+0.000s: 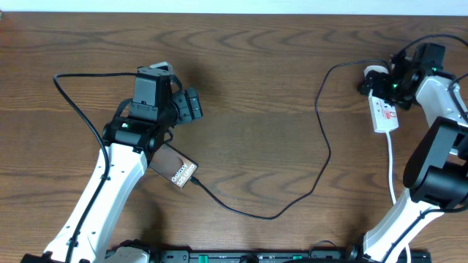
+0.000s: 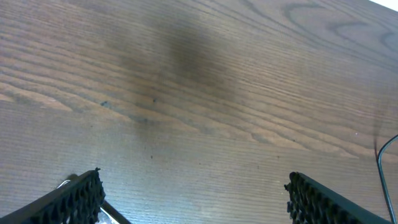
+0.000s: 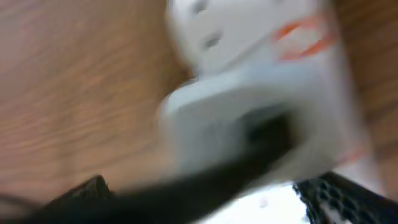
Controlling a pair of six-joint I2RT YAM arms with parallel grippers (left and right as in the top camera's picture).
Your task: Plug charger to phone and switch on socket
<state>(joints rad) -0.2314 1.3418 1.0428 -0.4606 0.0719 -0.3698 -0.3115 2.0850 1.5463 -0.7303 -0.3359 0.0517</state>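
Observation:
The phone [image 1: 177, 170], a dark slab with white "Galaxy" lettering, lies near the front left, half under my left arm. The charger [image 1: 327, 150], a thin black cable, leaves the phone's right end, loops forward and runs back to the far end of the socket [image 1: 385, 112], a white strip with red markings. My right gripper [image 1: 377, 80] hovers open over that far end. In the blurred right wrist view the socket [image 3: 249, 74] fills the frame, a dark charger band [image 3: 249, 155] crossing between the open right gripper [image 3: 205, 196]. My left gripper [image 1: 193, 105] [image 2: 194, 180] is open over bare wood.
The socket's white cord [image 1: 392, 164] trails toward the front beside my right arm. My left arm's own black cable [image 1: 73, 102] arcs out to its left, above the table. The wooden table [image 1: 256, 88] lies bare between the arms except for the charger.

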